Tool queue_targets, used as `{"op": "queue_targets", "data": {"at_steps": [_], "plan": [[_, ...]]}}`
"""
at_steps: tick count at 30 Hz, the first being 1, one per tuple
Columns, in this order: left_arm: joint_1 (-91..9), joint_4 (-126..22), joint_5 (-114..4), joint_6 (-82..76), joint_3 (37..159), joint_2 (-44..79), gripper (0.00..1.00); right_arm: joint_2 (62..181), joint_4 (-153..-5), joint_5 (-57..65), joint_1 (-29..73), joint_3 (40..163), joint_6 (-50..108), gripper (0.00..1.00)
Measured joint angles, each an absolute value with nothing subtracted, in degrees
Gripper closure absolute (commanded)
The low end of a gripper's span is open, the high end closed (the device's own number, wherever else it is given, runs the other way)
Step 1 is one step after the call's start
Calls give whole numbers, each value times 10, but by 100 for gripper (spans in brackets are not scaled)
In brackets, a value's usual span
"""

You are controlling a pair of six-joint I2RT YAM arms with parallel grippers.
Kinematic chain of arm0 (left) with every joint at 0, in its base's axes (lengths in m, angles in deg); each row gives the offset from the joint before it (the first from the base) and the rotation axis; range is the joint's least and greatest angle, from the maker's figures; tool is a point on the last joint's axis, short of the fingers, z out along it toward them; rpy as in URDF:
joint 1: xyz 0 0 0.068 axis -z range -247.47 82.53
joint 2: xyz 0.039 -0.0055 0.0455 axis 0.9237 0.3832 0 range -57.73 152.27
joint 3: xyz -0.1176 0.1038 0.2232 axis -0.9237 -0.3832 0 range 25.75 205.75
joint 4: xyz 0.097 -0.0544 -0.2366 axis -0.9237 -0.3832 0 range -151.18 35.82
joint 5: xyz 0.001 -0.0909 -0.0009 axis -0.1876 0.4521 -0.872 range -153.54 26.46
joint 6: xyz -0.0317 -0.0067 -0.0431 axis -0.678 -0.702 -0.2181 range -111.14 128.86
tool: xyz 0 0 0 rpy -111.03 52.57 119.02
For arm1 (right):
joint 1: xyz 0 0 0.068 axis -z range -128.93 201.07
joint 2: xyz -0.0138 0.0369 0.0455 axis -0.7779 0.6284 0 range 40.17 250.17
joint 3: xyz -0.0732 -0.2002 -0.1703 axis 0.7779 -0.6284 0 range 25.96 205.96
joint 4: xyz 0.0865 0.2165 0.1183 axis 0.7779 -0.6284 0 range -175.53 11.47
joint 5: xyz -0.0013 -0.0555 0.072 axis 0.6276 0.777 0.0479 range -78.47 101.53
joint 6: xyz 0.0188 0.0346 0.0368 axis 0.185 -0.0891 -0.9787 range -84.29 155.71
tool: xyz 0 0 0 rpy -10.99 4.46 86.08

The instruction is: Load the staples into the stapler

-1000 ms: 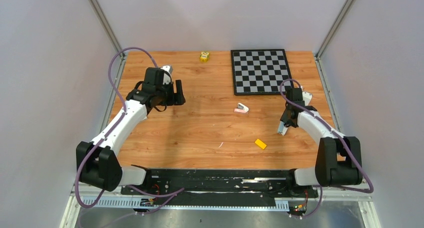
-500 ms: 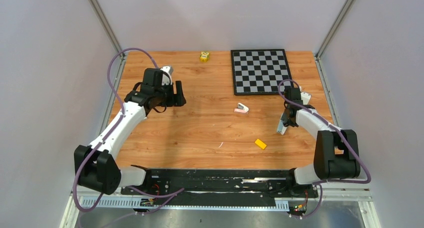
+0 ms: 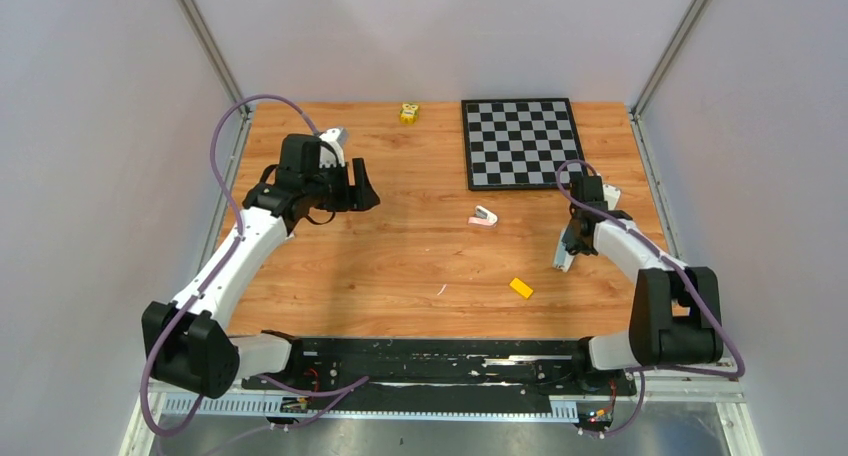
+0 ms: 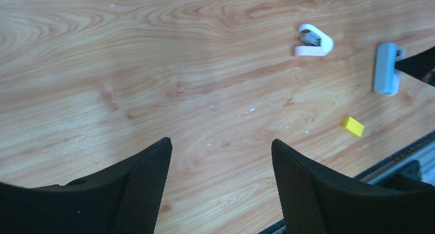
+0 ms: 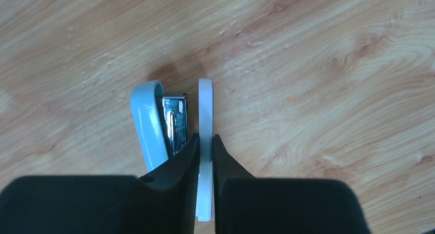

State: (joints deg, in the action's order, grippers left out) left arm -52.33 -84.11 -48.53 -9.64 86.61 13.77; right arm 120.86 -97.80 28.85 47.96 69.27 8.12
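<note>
Top external view, left to right: we note the left gripper (image 3: 357, 188) hovering over the left part of the wooden table (image 3: 330, 276), jaws spread wide with nothing between them. The left wrist view shows only wood grain in the gap. At the far edge sits a small yellow toy (image 3: 408, 112), and right of it a checkerboard (image 3: 520, 142). Between the two grippers lie a small pink-and-white object (image 3: 484, 216), a thin pale sliver (image 3: 441, 289) nearer us that is too small to identify, and a yellow block (image 3: 520, 288) right of the sliver. The stapler (image 5: 154, 121) is at the right, edge-on to the right wrist camera, its pale blue top swung apart from the white base with the metal magazine showing between. The right gripper (image 5: 205, 139) is pinched narrow on that white base plate, partway along it. We cannot tell whether the stapler touches the wood.
</note>
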Motion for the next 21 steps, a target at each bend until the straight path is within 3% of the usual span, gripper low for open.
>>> {"op": "queue_targets", "data": {"at_steps": [5, 10, 21], "plan": [[-523, -809, -423, -120, 866, 121, 30, 1124, -997, 257, 460, 689, 91, 100], [-512, -742, -372, -159, 857, 102, 31, 1021, -994, 224, 371, 690, 62, 100], [-437, -632, -330, -213, 831, 104, 32, 1004, -915, 173, 167, 700, -65, 100]]}}
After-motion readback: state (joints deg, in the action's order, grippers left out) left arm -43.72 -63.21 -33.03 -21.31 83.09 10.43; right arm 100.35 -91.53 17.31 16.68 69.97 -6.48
